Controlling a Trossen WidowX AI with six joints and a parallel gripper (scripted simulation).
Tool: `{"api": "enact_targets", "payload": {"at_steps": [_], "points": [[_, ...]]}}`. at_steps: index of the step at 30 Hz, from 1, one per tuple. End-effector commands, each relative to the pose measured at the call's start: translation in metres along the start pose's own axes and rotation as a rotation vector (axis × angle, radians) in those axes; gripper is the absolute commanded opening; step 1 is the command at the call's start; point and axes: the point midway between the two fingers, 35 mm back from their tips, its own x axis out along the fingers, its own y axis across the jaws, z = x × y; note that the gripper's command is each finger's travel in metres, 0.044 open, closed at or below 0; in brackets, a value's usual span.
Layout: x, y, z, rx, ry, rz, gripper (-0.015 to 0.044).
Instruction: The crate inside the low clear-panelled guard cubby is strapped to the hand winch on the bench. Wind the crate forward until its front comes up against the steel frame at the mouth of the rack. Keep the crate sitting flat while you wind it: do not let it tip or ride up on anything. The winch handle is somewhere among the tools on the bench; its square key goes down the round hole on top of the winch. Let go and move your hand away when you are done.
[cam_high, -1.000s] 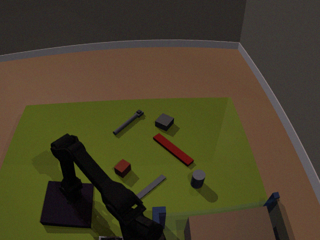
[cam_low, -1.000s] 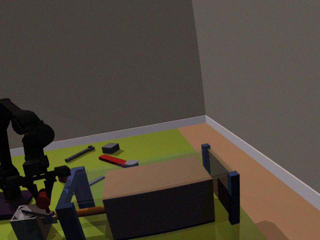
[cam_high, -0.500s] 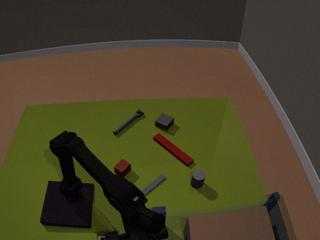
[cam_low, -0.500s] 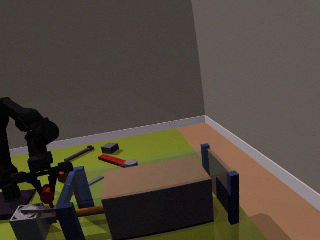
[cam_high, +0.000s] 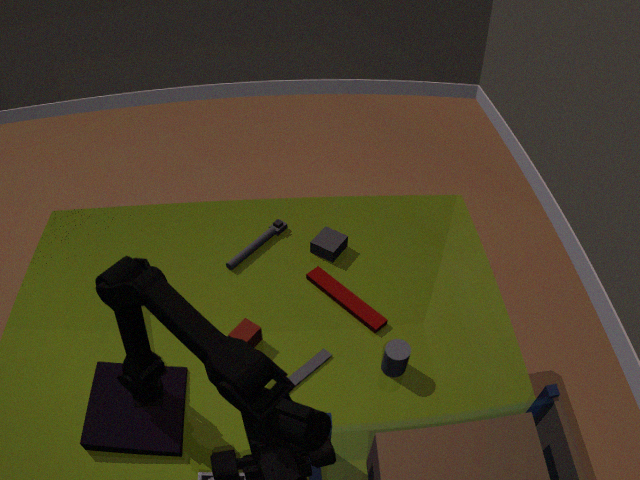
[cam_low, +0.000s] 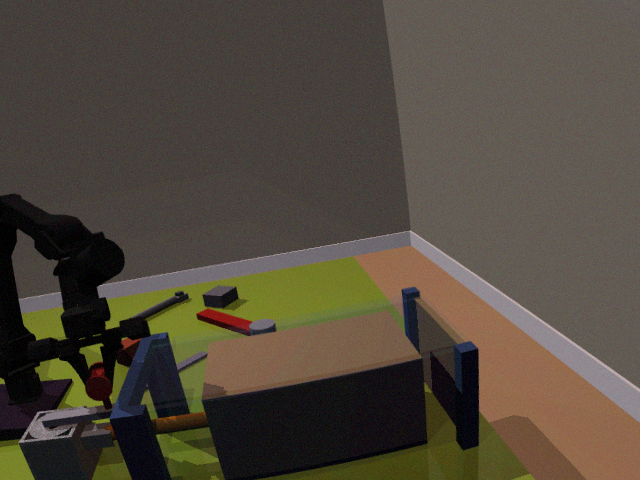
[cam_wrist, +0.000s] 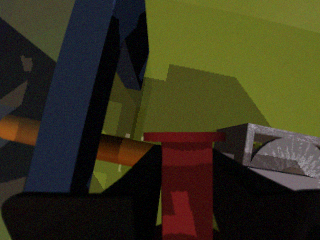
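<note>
My gripper (cam_low: 98, 381) (cam_wrist: 180, 152) is shut on the red knob of the winch handle, just on the winch side of the steel frame. The handle's grey arm (cam_low: 77, 417) reaches from the top of the winch (cam_low: 56, 457) (cam_wrist: 250, 142) toward the blue steel frame (cam_low: 135, 410) (cam_wrist: 70, 100). The orange strap (cam_low: 180, 422) (cam_wrist: 20, 128) runs under the frame's top bar to the crate (cam_high: 454, 449) (cam_low: 320, 413). The crate, tan on top and dark on its side, sits flat inside the clear-panelled cubby. A gap shows between its front and the frame. The key in the hole is hidden.
Behind the winch and cubby lie a grey square-headed tool (cam_high: 253, 250), a dark block (cam_high: 328, 243), a red bar (cam_high: 346, 298), a grey cylinder (cam_high: 395, 358), a grey strip (cam_high: 310, 367) and a red block (cam_high: 246, 332). Blue posts (cam_low: 466, 397) stand at the cubby's far end.
</note>
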Motion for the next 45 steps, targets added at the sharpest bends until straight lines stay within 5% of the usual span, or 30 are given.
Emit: {"api": "enact_targets", "payload": {"at_steps": [1, 45], "points": [[-0.006, 0.002, -0.022, -0.023, 0.042, 0.007, 0.0], [-0.031, -0.021, -0.073, -0.023, 0.048, 0.005, 0.0]]}}
